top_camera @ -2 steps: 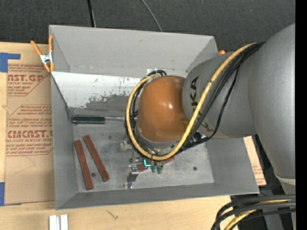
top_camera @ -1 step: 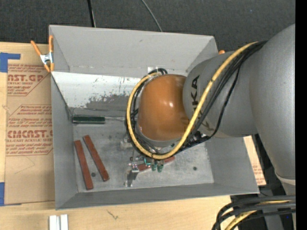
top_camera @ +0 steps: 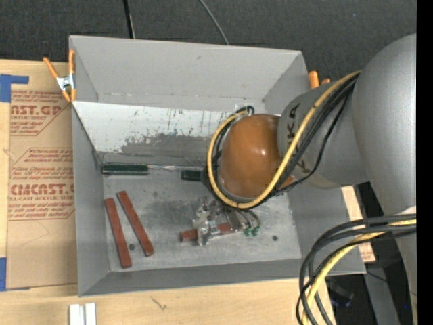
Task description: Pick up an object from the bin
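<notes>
short red-brown bar (top_camera: 189,235) flat, front centre

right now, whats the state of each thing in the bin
left red-brown flat stick: lying flat, untouched
right red-brown flat stick: lying flat beside it
dark green thin rod: lying along the back wall's foot
short red-brown piece: flat, at the end effector's tip

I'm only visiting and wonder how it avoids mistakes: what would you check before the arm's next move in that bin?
1. Are the jaws low inside the bin, near the front middle of its floor: ok.
2. Something close to pick, a small red-brown piece right beside the jaws: ok.
3. Is that piece gripped: cannot tell.
4. Do the two red-brown sticks lie apart at the left, out of the way: ok.
5. Does the dark green rod lie by the back wall, away from the jaws: ok.
</notes>
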Motion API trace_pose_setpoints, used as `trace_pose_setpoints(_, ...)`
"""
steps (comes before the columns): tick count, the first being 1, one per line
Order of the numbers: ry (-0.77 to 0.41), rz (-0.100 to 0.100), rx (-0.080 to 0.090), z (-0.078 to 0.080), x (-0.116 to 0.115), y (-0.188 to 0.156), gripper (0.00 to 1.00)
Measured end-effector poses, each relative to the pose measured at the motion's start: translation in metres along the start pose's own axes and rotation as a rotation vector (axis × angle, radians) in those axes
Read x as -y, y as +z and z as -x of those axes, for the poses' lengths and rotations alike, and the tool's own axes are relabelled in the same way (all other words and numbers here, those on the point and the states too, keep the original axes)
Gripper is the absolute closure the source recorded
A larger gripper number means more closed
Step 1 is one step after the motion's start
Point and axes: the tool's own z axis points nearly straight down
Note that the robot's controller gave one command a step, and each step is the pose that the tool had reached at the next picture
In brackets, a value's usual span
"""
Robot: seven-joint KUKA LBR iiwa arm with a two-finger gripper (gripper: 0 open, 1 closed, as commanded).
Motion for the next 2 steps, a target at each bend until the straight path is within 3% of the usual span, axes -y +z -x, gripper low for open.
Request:
trace_pose_setpoints(1, 0.0, 0.0, 0.0, 0.0, 0.0, 0.0, 1.0)
trace_pose_setpoints(2, 0.015, 0.0, 0.001, 0.005, -0.001, -0.135, 1.0)
